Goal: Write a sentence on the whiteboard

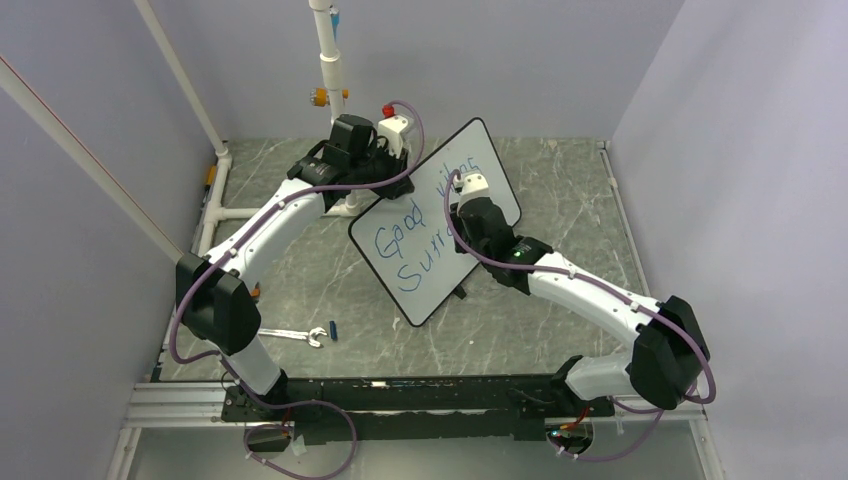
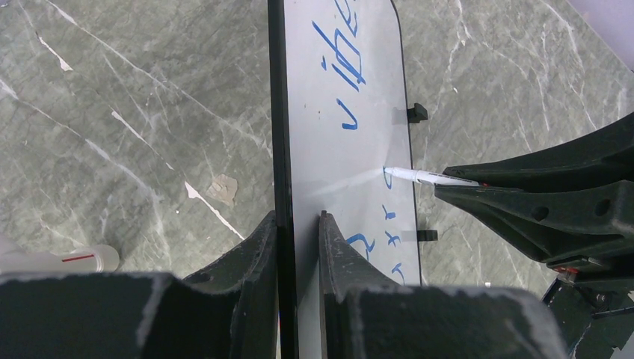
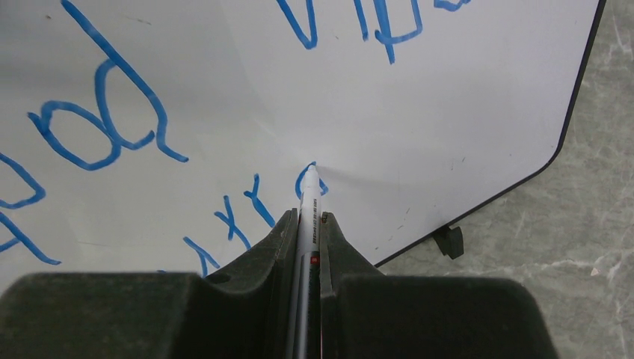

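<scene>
Between the right gripper [image 3: 306, 218] fingers: thin white marker pen [image 3: 311, 196], clenched tight, tip touching the large flat white black-framed whiteboard [image 1: 488, 160] mid-letter on line two. Clamps the board's edge with the left gripper [image 2: 297, 222], holding it tilted over mid-table. Blue handwritten sentence [image 1: 405, 245] partly done: "Good vibes" finished, second line underway, likely several letters left. Below, grey marbled tabletop [image 1: 570, 200]; silver wrench [image 1: 298, 334] near left base; plain pale walls [image 1: 540, 60] around.
</scene>
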